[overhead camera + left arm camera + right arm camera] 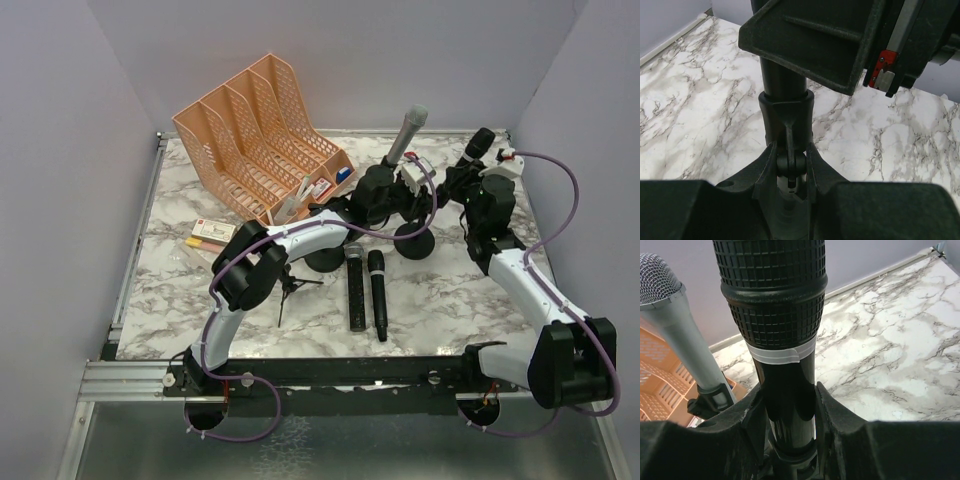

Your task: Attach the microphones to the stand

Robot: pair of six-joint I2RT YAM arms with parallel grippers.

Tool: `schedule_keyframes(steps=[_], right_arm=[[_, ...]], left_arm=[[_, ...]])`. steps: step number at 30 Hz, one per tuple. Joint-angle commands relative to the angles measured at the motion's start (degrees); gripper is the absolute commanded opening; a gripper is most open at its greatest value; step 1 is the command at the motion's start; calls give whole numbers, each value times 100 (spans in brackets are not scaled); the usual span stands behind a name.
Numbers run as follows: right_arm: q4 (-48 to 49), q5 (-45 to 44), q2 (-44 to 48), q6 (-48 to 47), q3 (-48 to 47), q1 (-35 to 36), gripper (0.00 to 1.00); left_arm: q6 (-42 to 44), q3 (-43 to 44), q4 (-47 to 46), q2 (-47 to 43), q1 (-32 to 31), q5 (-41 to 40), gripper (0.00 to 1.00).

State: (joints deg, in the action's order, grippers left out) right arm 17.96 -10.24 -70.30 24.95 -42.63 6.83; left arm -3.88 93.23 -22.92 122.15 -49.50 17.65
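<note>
A silver-grey microphone (407, 133) stands tilted in a stand clip at the back; it also shows in the right wrist view (675, 320). My right gripper (466, 182) is shut on a black microphone (480, 143), its fingers (832, 420) pressing both sides of the glossy body (790, 390) just above a stand clip. My left gripper (437, 192) is shut on that stand's clip joint (790, 165). Two more microphones lie side by side on the table: one with a silver grille (355, 285) and an all-black one (377, 293).
An orange file organizer (255, 130) stands at the back left, with a small box (212, 233) in front of it. Round black stand bases (415, 243) sit mid-table. A small tripod (292, 285) lies by the left arm's elbow. Grey walls close in on three sides.
</note>
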Motion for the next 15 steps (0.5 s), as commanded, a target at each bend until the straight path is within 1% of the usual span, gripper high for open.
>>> schedule_keyframes(steps=[1,9,15], right_arm=[[-2508,691,-568,199,740,662,1],[-2322,345,-717,532,814,1017,1],[-2405,147,-274,623,614,1013,1]], left_arm=[[-126,-235,551,133,27,56,0],[-215,-270,551,166,20,126,0],[-262,-315,557,150,21,144,0]])
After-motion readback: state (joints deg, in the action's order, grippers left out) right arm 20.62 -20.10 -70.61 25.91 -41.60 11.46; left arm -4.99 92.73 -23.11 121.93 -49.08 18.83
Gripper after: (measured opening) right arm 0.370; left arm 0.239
